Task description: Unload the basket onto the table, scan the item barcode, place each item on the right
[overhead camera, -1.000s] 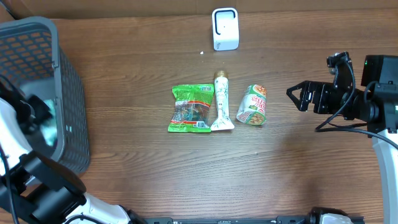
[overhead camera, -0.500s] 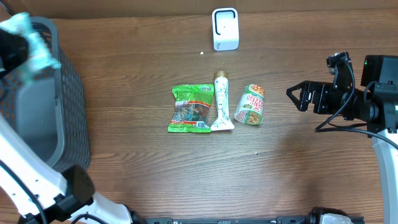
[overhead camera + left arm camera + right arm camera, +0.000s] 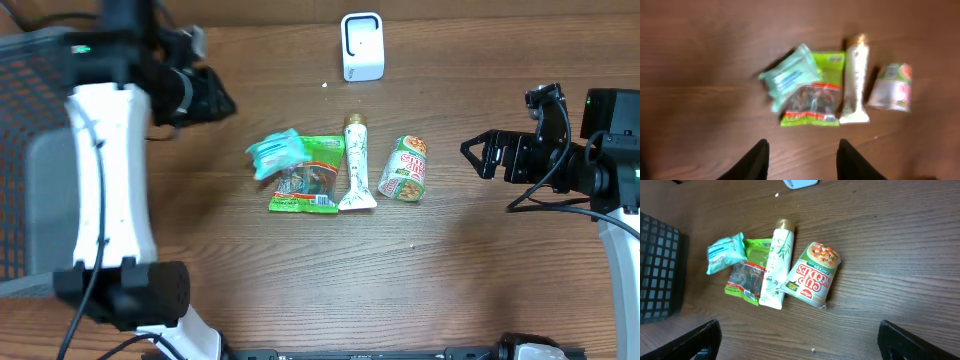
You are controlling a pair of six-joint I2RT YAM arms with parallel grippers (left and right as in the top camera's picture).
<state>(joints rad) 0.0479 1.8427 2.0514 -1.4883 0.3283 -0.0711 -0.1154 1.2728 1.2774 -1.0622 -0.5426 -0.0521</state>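
Note:
A teal packet [image 3: 274, 153] falls blurred towards the table, overlapping the top left corner of a green snack bag [image 3: 308, 176]. To the right of the bag lie a white tube [image 3: 354, 165] and a cup noodle tub [image 3: 406, 170] on its side. The white scanner [image 3: 362, 46] stands at the table's far edge. My left gripper [image 3: 215, 98] hangs above and left of the packet, open and holding nothing. Its wrist view shows the packet [image 3: 789, 78] ahead of the empty fingers [image 3: 758, 161]. At the right, my right gripper [image 3: 472, 155] stands wide open and apart from the tub [image 3: 812, 280].
A dark mesh basket [image 3: 45, 120] fills the left side, its wall also in the right wrist view [image 3: 657, 270]. Bare wooden table lies in front of the items and between the tub and the right gripper.
The left arm swung from the basket out over the table. The teal packet travelled with it and is now falling by the green bag, out of the gripper. The right arm has not moved.

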